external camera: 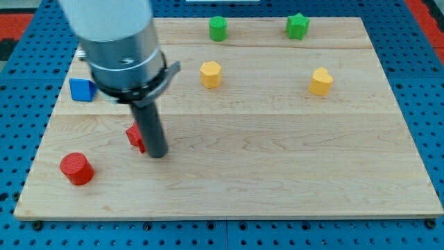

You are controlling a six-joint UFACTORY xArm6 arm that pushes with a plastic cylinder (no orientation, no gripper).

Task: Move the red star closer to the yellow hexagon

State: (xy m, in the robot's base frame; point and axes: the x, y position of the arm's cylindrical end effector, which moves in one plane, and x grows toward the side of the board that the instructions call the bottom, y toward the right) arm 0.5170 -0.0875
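The red star (134, 136) lies at the view's left of the board, partly hidden behind my rod. My tip (157, 154) rests on the board right against the star's right side. The yellow hexagon (211, 73) sits up and to the right of the star, in the upper middle of the board, well apart from it.
A red cylinder (76, 169) sits at the lower left. A blue cube (82, 89) lies at the left, partly behind the arm. A green cylinder (218, 28) and a green star (297, 26) sit at the top. A yellow heart-like block (320, 81) is at the right.
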